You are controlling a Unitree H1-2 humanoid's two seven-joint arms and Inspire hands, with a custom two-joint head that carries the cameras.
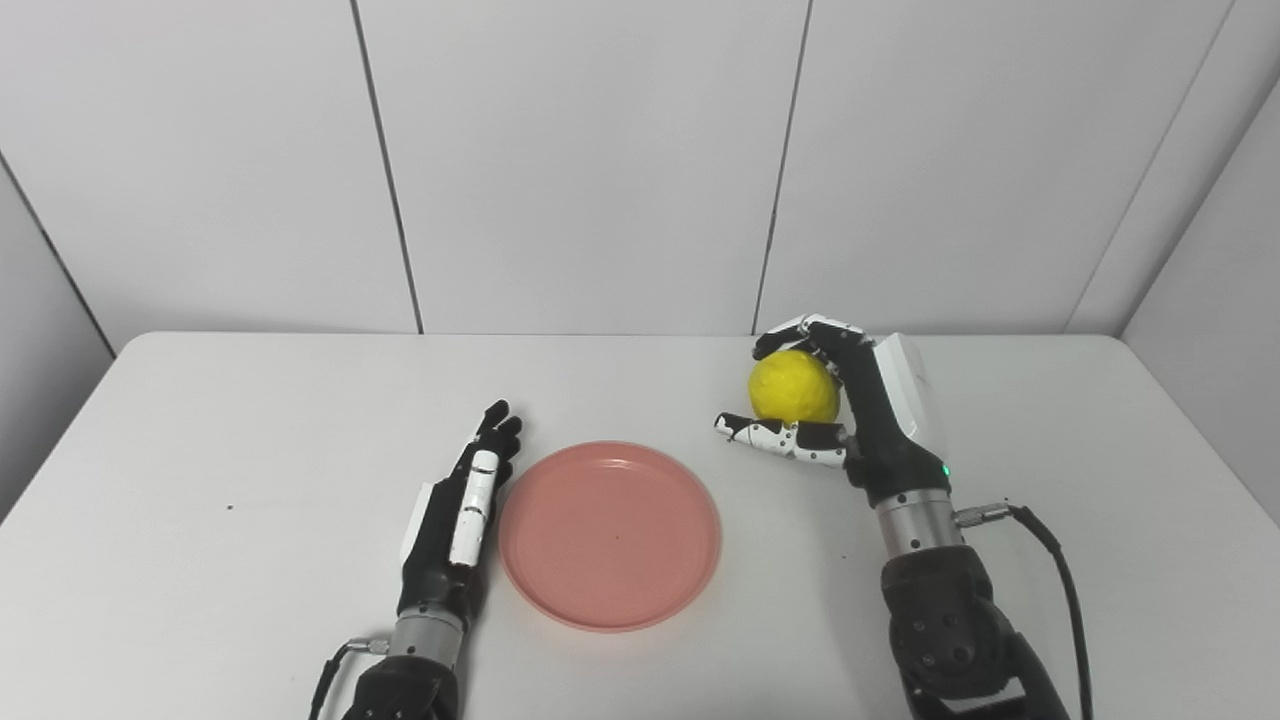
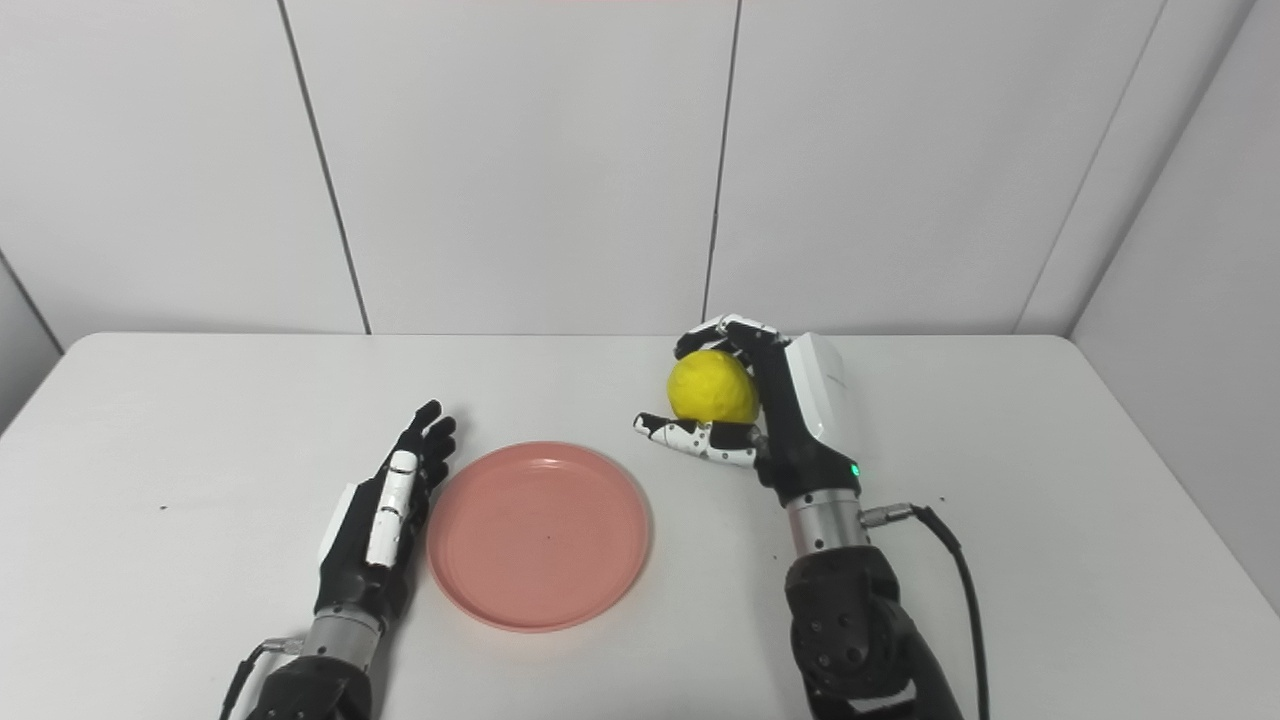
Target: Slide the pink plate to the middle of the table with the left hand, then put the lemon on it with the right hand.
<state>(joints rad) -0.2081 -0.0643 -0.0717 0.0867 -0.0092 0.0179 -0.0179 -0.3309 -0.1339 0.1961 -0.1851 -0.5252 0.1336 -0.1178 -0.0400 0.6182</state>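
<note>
Step in hand: the plate slide was judged done, and the lemon transfer was judged to be the move under way.
Pink plate: the pink plate (image 1: 609, 535) was seen flat on the tabletop (image 1: 200, 450), at lower centre of the frame, empty.
Lemon: the lemon (image 1: 794, 387) was seen right of centre in the frame, clasped by the right hand; it could not be told whether it was lifted clear of the tabletop or resting on it.
Right hand: the right hand (image 1: 850, 400) was closed around the lemon, fingers curled over its top and far side, the thumb stretched out beneath it toward the left.
Left hand: the left hand (image 1: 465, 500) was laid flat with fingers straight and close together, holding nothing, just beside the plate's left rim; contact with the rim could not be confirmed.
Deciding relation: the plate lay to the lower left of the held lemon, near but apart, with bare tabletop between them.
Next move, as judged: the lemon would need to be carried toward the lower left of the frame and lowered onto the plate's middle.
Risk, as judged: being round, the lemon might roll if released near the raised rim.
</note>
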